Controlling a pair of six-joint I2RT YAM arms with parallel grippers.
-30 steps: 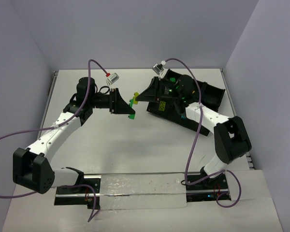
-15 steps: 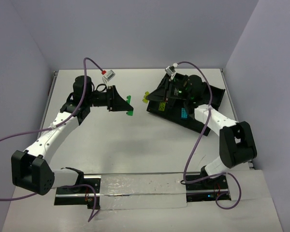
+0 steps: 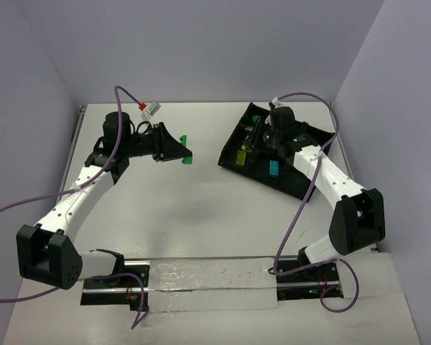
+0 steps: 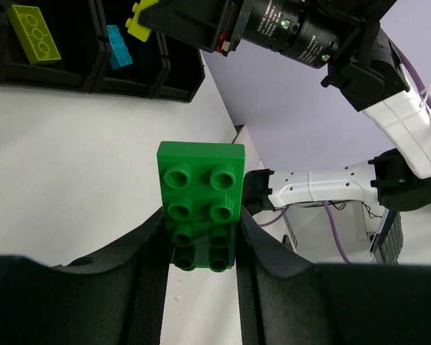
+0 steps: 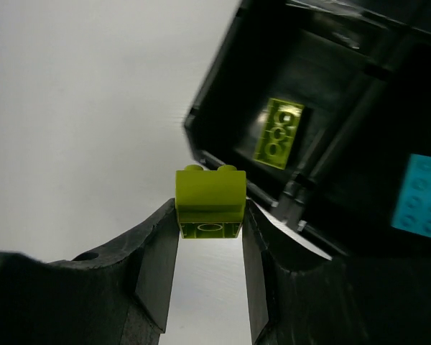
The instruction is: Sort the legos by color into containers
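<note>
The left wrist view shows clearly what the top view barely shows: the left end effector [image 4: 200, 241] is closed on a green brick [image 4: 201, 190]. The brick's long axis runs crosswise to the way the fingers point and its studs face the camera. The left arm reaches toward the middle, over the tabletop [image 3: 201, 208]. In the right wrist view, the right end effector [image 5: 210, 226] grips a small yellow brick [image 5: 210, 201] at the edge of the black tray [image 5: 201, 126]. Inside the tray, a flat yellow piece [image 5: 278, 133] and a cyan piece [image 5: 419, 195] lie in neighbouring compartments.
</note>
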